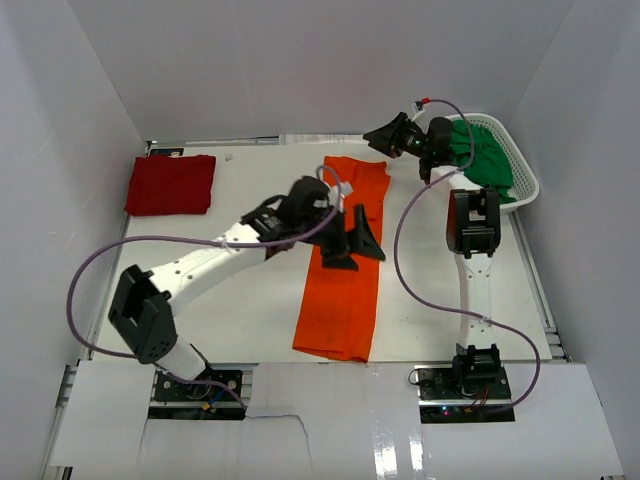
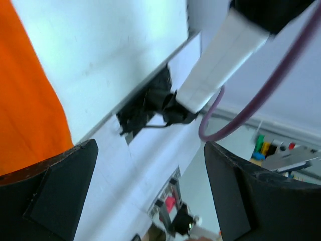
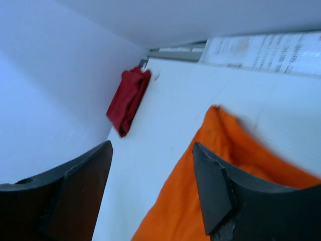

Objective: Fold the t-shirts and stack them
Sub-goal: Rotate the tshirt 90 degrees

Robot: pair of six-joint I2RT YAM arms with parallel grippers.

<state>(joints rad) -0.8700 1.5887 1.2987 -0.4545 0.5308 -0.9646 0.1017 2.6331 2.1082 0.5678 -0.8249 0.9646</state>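
A bright orange t-shirt point(image 1: 343, 262) lies folded into a long strip down the middle of the table; it also shows in the left wrist view point(image 2: 25, 95) and the right wrist view point(image 3: 220, 186). A dark red t-shirt point(image 1: 170, 184) lies folded at the far left point(image 3: 128, 98). A green t-shirt point(image 1: 482, 158) sits in the basket. My left gripper point(image 1: 358, 240) hangs open over the orange strip's upper half, nothing between its jaws. My right gripper point(image 1: 388, 135) is open just past the strip's far right corner, jaws empty.
A white mesh basket point(image 1: 522, 172) stands at the far right corner. White walls close in the table on three sides. The right arm's upright link point(image 1: 472, 225) and a purple cable point(image 1: 410, 262) lie right of the orange strip.
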